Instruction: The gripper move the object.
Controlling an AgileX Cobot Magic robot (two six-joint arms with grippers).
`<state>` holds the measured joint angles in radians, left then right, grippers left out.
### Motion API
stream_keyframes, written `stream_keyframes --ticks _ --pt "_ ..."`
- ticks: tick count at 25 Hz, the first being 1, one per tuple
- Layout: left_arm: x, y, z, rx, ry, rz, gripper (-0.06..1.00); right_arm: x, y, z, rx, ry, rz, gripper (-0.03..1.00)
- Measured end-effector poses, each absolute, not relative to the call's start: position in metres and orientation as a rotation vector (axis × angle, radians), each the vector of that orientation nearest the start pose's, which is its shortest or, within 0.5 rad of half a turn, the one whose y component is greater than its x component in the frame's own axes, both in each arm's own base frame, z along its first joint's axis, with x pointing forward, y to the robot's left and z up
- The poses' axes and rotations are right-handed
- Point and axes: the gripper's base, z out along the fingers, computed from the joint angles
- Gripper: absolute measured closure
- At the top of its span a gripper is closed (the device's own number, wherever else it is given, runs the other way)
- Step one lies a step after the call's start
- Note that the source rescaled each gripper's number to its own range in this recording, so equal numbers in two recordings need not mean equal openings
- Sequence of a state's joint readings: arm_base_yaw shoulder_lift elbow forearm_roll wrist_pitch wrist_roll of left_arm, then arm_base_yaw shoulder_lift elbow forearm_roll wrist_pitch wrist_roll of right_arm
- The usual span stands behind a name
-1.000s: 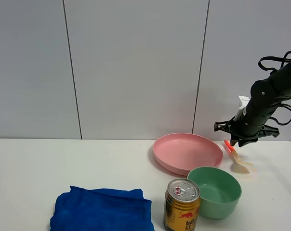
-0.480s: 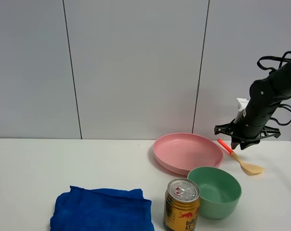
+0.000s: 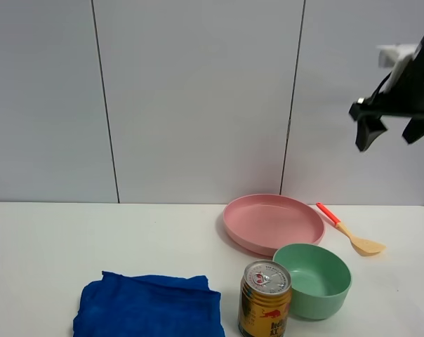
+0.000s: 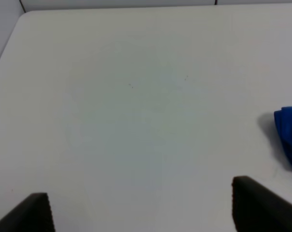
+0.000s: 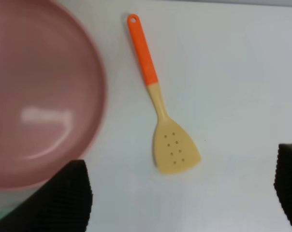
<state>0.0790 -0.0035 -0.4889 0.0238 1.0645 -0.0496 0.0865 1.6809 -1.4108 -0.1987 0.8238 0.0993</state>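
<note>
The spatula (image 3: 352, 232), with a pale yellow-tan perforated blade and a red-orange handle, lies flat on the white table just right of the pink plate (image 3: 243, 228). It also shows in the right wrist view (image 5: 163, 111), beside the plate (image 5: 39, 87). My right gripper (image 3: 392, 130) is open and empty, raised high above the spatula near the upper right; its fingertips (image 5: 68, 198) stand wide apart. My left gripper (image 4: 141, 212) is open and empty over bare table, out of the exterior view.
A green bowl (image 3: 296, 291) stands in front of the plate. A gold drink can (image 3: 265, 298) stands left of the bowl. A blue cloth (image 3: 149, 305) lies at the front left; its edge shows in the left wrist view (image 4: 288, 135).
My right gripper has let go of the spatula, which came to rest on the table beside the plate. The gripper then rose well above it. The left arm has not visibly moved.
</note>
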Motion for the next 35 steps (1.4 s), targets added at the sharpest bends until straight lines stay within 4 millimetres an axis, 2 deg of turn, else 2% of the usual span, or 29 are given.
stream_keyframes --ticks 3,5,7,10,15,19,22,26,30,35 --pt "-0.004 0.002 0.274 -0.133 2.051 0.047 -0.06 0.327 0.018 0.351 -0.06 2.485 -0.102 0.07" --pt "-0.004 0.002 0.274 -0.133 2.051 0.047 -0.06 0.294 0.018 0.37 -0.067 2.445 -0.065 0.07" --pt "-0.004 0.002 0.274 -0.133 2.051 0.047 -0.06 0.261 0.014 0.375 -0.075 2.417 -0.043 0.07" --pt "-0.004 0.002 0.274 -0.133 2.052 0.047 -0.06 0.208 0.008 0.37 -0.069 2.376 -0.033 0.07" --pt "-0.004 0.002 0.274 -0.132 2.052 0.048 -0.06 0.12 0.003 0.371 0.037 2.227 0.029 0.07" --pt "-0.004 0.002 0.274 -0.132 2.052 0.048 -0.06 0.064 0.0 0.366 0.078 2.14 0.052 0.07" --pt "-0.004 0.002 0.274 -0.132 2.052 0.048 -0.06 0.035 -0.003 0.354 0.084 2.142 0.029 0.07" --pt "-0.004 0.002 0.274 -0.132 2.052 0.048 -0.06 0.009 -0.006 0.334 0.098 2.162 0.017 0.07" --pt "-0.004 0.002 0.274 -0.133 2.052 0.047 -0.06 -0.007 -0.007 0.315 0.133 2.158 -0.004 0.07" --pt "-0.004 0.002 0.274 -0.133 2.052 0.047 -0.06 -0.024 -0.008 0.3 0.178 2.092 -0.035 0.07"
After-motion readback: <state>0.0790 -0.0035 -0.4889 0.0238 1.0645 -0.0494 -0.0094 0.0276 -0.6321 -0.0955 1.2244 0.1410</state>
